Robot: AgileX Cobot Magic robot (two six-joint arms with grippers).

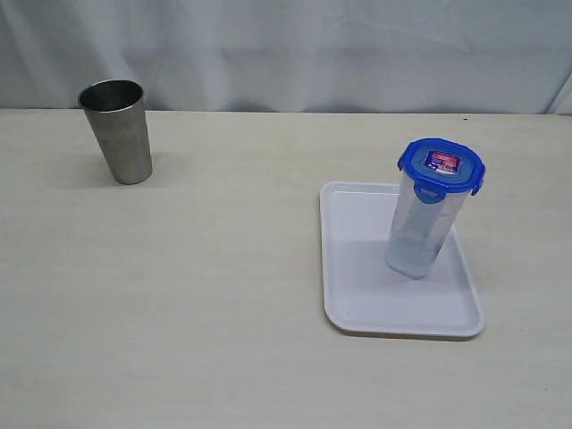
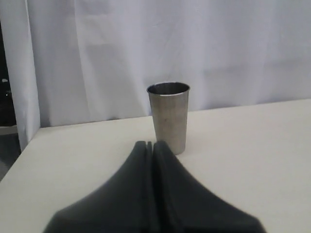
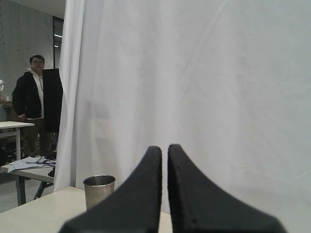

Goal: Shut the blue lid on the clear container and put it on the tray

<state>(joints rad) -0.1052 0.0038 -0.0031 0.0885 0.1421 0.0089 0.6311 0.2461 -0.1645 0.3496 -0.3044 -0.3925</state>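
The clear container (image 1: 422, 234) stands on the tray (image 1: 357, 304), the blue lid (image 1: 441, 165) seated on top. Both pairs of jaws are pressed together, empty and well away. I judge the task finished; my next move calls only for confirming the flaps are latched.

Lid (image 1: 441, 165) on container (image 1: 422, 234) on tray (image 1: 357, 304), at right; cup (image 1: 117, 130) far left, behind

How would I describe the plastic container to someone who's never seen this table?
Find the white tray on the right side of the pale table. Standing on it is the clear container, tall and narrow. Its blue lid and see-through walls set it apart from the steel cup at the far left.
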